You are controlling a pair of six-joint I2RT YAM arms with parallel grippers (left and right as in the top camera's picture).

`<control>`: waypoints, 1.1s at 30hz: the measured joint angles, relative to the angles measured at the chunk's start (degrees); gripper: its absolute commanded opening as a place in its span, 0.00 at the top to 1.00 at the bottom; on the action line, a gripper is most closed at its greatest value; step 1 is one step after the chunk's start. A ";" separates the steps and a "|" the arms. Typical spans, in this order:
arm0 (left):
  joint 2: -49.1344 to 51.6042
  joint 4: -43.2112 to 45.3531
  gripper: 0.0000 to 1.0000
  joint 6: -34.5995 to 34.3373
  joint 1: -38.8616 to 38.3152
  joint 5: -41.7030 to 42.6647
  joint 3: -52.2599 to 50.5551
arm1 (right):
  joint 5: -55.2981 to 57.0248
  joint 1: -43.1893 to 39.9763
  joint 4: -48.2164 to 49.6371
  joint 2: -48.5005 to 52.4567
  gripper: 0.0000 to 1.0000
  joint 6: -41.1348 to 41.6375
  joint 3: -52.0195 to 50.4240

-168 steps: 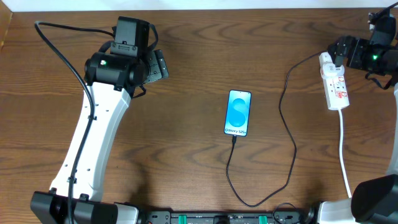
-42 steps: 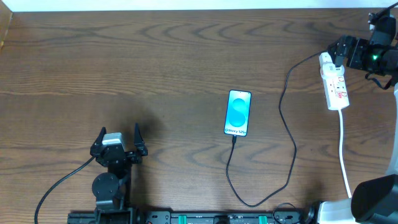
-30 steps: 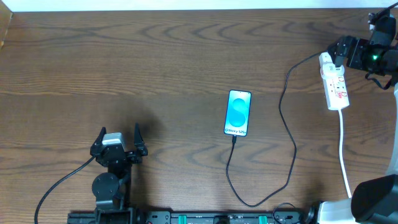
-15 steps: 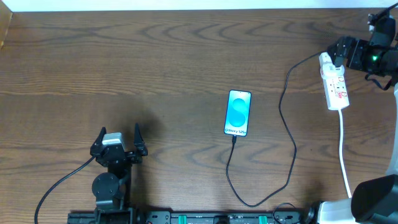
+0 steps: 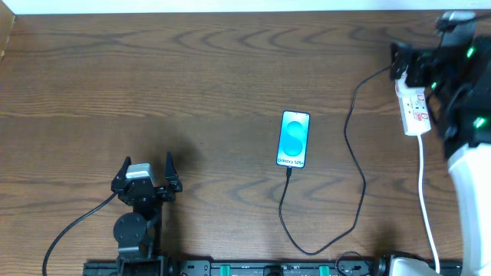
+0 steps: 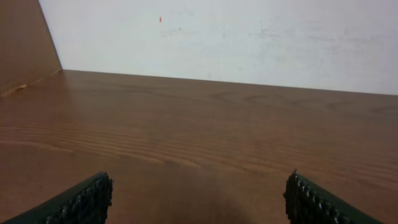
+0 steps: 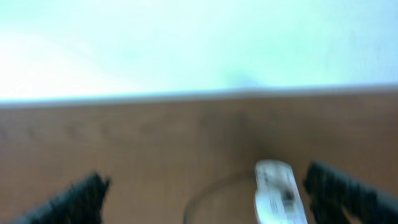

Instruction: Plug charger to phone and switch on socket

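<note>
The phone [image 5: 294, 139] lies flat mid-table, its blue screen lit. The charger [image 5: 357, 180], a thin black cable, meets the phone's near end, loops toward the front edge and climbs to the far end of the socket [image 5: 418, 115]. That white strip lies at the far right. My right gripper [image 5: 406, 67] hovers blurred over the socket's far end. In the right wrist view the right gripper [image 7: 205, 199] is open, with the socket [image 7: 280, 190] and charger [image 7: 208, 193] between its fingers, below them. My left gripper [image 5: 146, 170] rests open at the front left, and in the left wrist view the left gripper [image 6: 199, 205] shows bare wood and a pale wall.
The socket's white lead [image 5: 423, 192] runs down the right side to the front edge, beside the right arm's white link [image 5: 469, 199]. A pale wall [image 6: 217, 37] borders the table's far edge. The left arm's black cable [image 5: 77, 226] trails at the front left.
The right arm has risen a little over the socket's far end within the last half second and is blurred. The left arm, stretched across the table earlier, stays folded at the front left.
</note>
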 measured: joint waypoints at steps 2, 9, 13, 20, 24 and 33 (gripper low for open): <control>0.02 -0.04 0.12 0.02 0.00 0.07 0.02 | 0.63 1.07 9.55 -3.10 0.01 0.09 -8.33; 0.00 -0.04 0.12 -0.02 0.00 0.04 0.04 | 1.16 3.26 27.67 -12.31 0.01 0.09 -33.16; 0.02 -0.04 0.12 -0.02 0.00 0.04 0.04 | 2.40 3.26 33.22 -18.34 0.01 0.57 -44.81; 0.00 -0.09 0.12 0.00 0.00 0.07 0.04 | 4.11 3.26 34.69 -31.63 0.01 1.16 -60.83; 0.00 -0.11 0.12 0.00 0.04 0.07 0.04 | 4.83 3.26 31.93 -39.43 0.01 1.20 -65.68; 0.00 -0.07 0.12 0.00 0.04 0.04 0.04 | 7.48 3.26 15.67 -60.89 0.01 1.33 -66.47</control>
